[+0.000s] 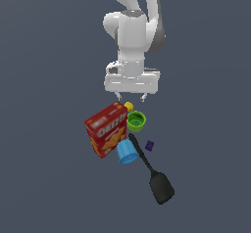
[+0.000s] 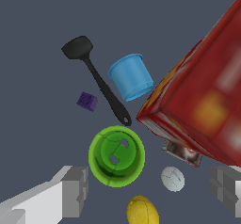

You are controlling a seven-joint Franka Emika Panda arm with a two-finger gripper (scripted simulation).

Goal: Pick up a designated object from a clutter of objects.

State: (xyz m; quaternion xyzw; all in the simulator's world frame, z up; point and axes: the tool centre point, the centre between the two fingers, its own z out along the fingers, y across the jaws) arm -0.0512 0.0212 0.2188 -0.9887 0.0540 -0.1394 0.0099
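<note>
Gripper (image 1: 131, 100) held above the clutter, fingers (image 2: 70, 190) spread wide, nothing clamped. Yellow lump (image 2: 142, 212) lies between the fingers, just beside the green cup (image 2: 116, 156) and red box (image 2: 202, 110). Descent should be kept centred on the lump so both stay untouched.

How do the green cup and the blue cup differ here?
The green cup stands upright with its open mouth facing up; the blue cup lies tipped on its side. The green cup sits next to the yellow lump, the blue cup by the spatula handle and red box. Both are small, plain cups.
</note>
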